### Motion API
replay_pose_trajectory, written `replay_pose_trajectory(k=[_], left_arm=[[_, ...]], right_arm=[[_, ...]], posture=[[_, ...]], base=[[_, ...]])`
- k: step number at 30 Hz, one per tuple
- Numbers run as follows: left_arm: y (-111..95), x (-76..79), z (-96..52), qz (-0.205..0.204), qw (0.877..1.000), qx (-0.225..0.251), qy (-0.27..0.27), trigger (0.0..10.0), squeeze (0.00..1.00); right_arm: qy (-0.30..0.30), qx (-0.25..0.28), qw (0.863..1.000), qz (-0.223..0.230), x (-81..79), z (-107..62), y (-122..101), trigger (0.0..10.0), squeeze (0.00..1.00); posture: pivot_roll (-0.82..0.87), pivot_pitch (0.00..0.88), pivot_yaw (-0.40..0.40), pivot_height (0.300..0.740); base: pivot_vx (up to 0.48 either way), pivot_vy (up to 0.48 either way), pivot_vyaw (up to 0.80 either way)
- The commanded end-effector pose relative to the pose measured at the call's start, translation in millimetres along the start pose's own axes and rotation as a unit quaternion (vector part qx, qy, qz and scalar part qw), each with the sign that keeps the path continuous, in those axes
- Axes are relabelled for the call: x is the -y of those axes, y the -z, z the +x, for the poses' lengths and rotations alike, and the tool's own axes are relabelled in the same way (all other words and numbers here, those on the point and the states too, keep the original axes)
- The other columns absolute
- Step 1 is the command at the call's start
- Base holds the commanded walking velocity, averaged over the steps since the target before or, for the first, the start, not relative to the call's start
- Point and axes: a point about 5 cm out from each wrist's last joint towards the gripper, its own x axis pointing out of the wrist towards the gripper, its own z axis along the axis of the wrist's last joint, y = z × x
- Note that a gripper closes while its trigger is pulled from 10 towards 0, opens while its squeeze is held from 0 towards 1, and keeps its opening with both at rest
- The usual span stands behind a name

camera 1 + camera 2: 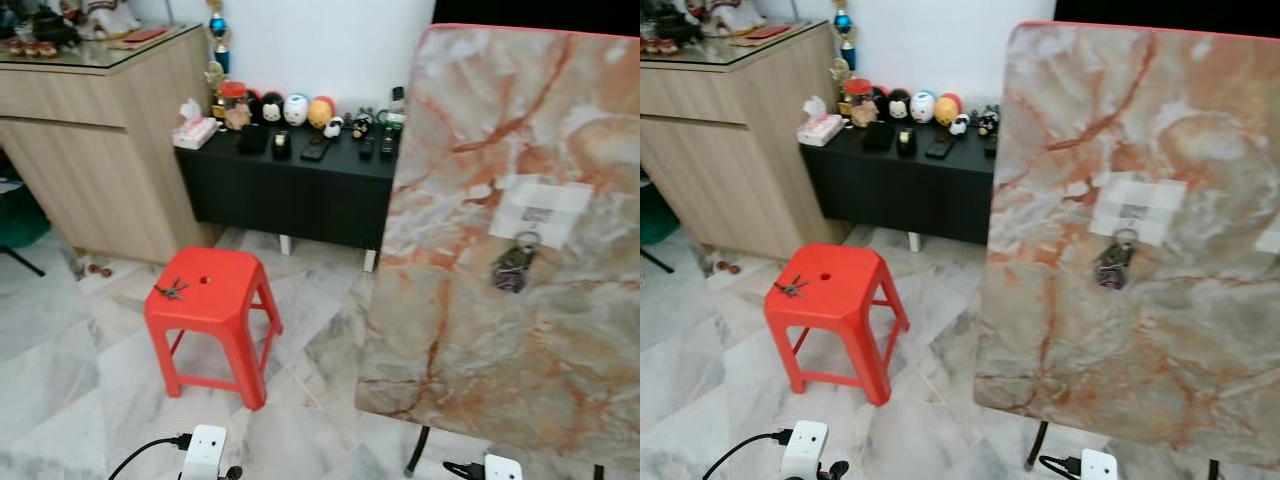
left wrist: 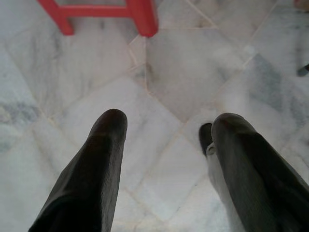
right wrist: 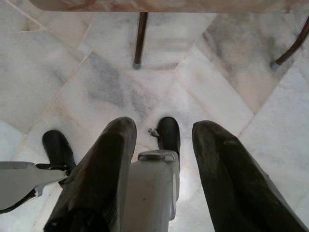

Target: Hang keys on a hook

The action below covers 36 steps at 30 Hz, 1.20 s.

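Observation:
A small bunch of keys (image 1: 171,290) lies on the top of a red plastic stool (image 1: 215,300), near its left edge. To the right stands an upright marble-patterned board (image 1: 470,330). It carries a white patch (image 1: 540,208) with a hook, and a second, darker bunch of keys (image 1: 514,268) hangs from that hook by its ring. Both arms hang low. My left gripper (image 2: 169,121) is open over the floor tiles, with the stool's legs (image 2: 142,17) ahead of it. My right gripper (image 3: 165,126) is also open and holds nothing, above the floor near the board's thin metal legs (image 3: 140,34).
A wooden cabinet (image 1: 100,150) stands at the left. Against the white wall is a low black bench (image 1: 290,180) with round figurines, a tissue box (image 1: 195,128) and remotes. The floor is pale marble tile (image 1: 60,380), open in front of the stool.

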Motion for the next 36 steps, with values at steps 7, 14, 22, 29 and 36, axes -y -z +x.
replay_pose_trajectory(k=[7, 14, 22, 29, 36], left_arm=[[1, -1.6, -0.4, -0.001, 1.0, -0.002, -0.001, 10.0, 0.0], [5, -1.2, -1.1, -0.002, 1.0, -0.008, 0.0, 10.0, 0.0], [5, -1.1, -0.9, -0.006, 1.0, -0.01, -0.001, 10.0, 0.0], [6, -1.6, -1.2, -0.009, 1.0, -0.012, -0.003, 10.0, 0.0], [8, -1.6, -1.7, -0.01, 1.0, -0.015, -0.003, 10.0, 0.0]], right_arm=[[0.017, -0.005, 1.0, 0.006, 21.1, -3.0, 10, 10.0, 0.0], [0.003, -0.001, 1.0, 0.006, -12.6, -0.5, 5, 10.0, 0.0], [-0.006, 0.005, 1.0, 0.005, -34.6, 0.2, -2, 10.0, 0.0], [-0.003, 0.008, 1.0, 0.005, -35.3, 0.4, -4, 10.0, 0.0], [0.003, 0.009, 1.0, 0.007, -24.4, 0.5, -3, 10.0, 0.0]], posture=[[0.0, 0.0, 0.011, 0.74], [0.0, 0.0, 0.012, 0.74], [0.0, 0.0, 0.008, 0.74], [0.0, 0.0, 0.005, 0.74], [0.0, 0.0, 0.004, 0.74]], base=[[0.0, 0.48, 0.0], [0.0, 0.48, 0.0], [0.0, 0.48, 0.0], [0.0, 0.48, 0.0], [0.0, 0.48, 0.0]])
